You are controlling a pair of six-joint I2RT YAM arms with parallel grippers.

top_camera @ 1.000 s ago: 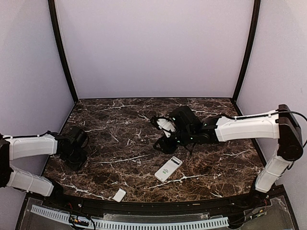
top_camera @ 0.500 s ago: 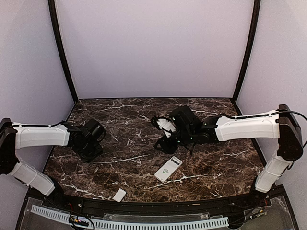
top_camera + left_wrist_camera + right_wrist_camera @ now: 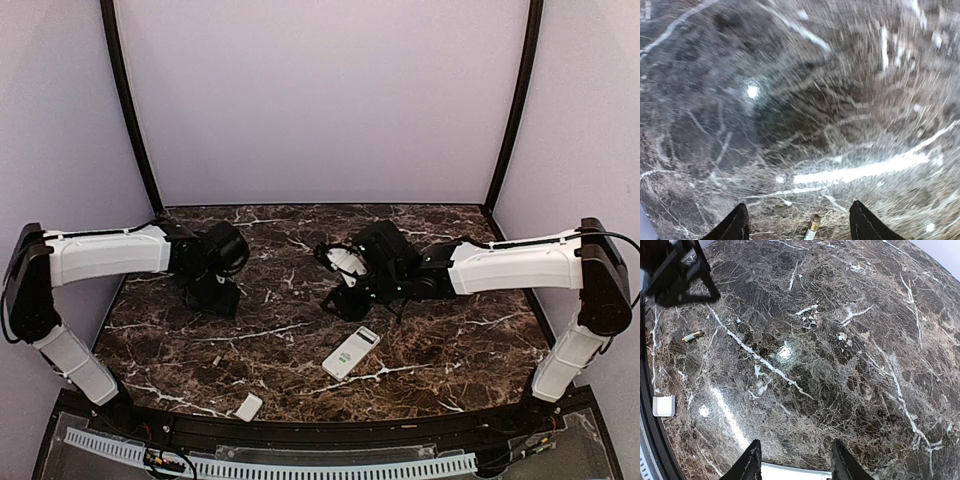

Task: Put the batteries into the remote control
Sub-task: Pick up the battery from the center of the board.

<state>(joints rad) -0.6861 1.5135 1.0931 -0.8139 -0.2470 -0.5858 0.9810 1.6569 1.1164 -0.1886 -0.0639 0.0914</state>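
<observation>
Left gripper (image 3: 799, 207), jaws spread and empty, hovers over a battery (image 3: 813, 226) left of the remote control (image 3: 351, 352); right gripper (image 3: 796, 444), also spread and empty, sits just beyond it.

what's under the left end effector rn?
Marble table and one battery between the left end effector's open fingers, gold tip visible; its other end is out of frame.

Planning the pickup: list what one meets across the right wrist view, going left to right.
Small white flat cover plate → slim whitish cylindrical battery with a golden end → right gripper, jaws apart with nothing between them.
</observation>
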